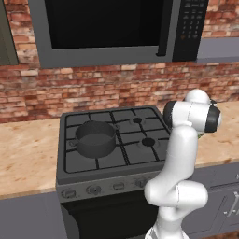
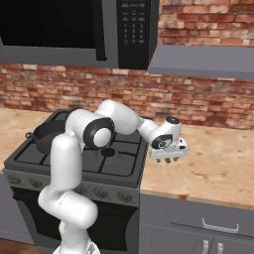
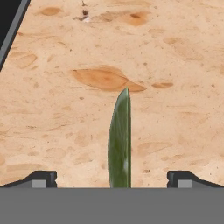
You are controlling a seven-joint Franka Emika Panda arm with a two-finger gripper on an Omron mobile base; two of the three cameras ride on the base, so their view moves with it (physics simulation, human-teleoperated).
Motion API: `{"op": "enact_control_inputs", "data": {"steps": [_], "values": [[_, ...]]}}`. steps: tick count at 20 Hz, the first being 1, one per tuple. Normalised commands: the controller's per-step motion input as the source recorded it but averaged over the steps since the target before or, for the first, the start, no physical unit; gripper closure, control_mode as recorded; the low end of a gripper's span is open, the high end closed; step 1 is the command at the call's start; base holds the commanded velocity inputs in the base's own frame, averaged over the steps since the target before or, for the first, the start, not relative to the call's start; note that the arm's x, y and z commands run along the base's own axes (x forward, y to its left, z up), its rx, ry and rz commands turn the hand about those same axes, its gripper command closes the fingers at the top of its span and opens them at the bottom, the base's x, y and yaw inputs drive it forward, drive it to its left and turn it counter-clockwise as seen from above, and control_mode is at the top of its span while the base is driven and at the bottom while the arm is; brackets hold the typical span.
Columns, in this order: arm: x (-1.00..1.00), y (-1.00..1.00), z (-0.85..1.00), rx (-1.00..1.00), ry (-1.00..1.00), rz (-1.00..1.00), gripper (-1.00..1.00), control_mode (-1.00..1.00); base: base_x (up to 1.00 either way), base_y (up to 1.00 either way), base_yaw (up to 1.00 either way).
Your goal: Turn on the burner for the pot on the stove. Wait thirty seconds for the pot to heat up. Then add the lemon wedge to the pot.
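The lemon wedge [image 3: 120, 140] looks dark green with a pale edge and stands on its edge on the tan counter. My gripper [image 3: 112, 179] is open and straddles it, with one fingertip [image 3: 41, 178] far to each side and neither touching it. From the right base view the gripper [image 2: 167, 159] hangs low over the counter just right of the stove [image 2: 119, 166]. The dark grey pot [image 1: 95, 138] sits on the front left burner of the stove [image 1: 140, 154], also seen as the pot [image 2: 47, 134] behind my arm. The knobs [image 1: 93, 189] line the front panel.
A dark microwave [image 1: 107, 28] hangs above the stove against the brick wall. A grey cabinet [image 2: 203, 62] juts out over the counter [image 2: 218, 168] to the right. Drawers with handles [image 2: 218, 225] lie below the counter edge.
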Motion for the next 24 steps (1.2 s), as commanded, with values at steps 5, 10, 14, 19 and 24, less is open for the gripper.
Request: {"op": "enact_control_inputs", "data": {"steps": [5, 10, 14, 19, 24], "values": [[0.0, 0.0, 0.0, 0.0, 0.0, 0.0, -1.0, -1.0, 0.0, 0.0, 0.0], [0.0, 0.0, 0.0, 0.0, 0.0, 0.0, -1.0, -1.0, 0.0, 0.0, 0.0], [0.0, 0.0, 0.0, 0.0, 0.0, 0.0, -1.0, -1.0, 0.0, 0.0, 0.0], [0.0, 0.0, 0.0, 0.0, 0.0, 0.0, -1.0, -1.0, 0.0, 0.0, 0.0], [0.0, 0.0, 0.0, 0.0, 0.0, 0.0, -1.0, -1.0, 0.0, 0.0, 0.0]]}}
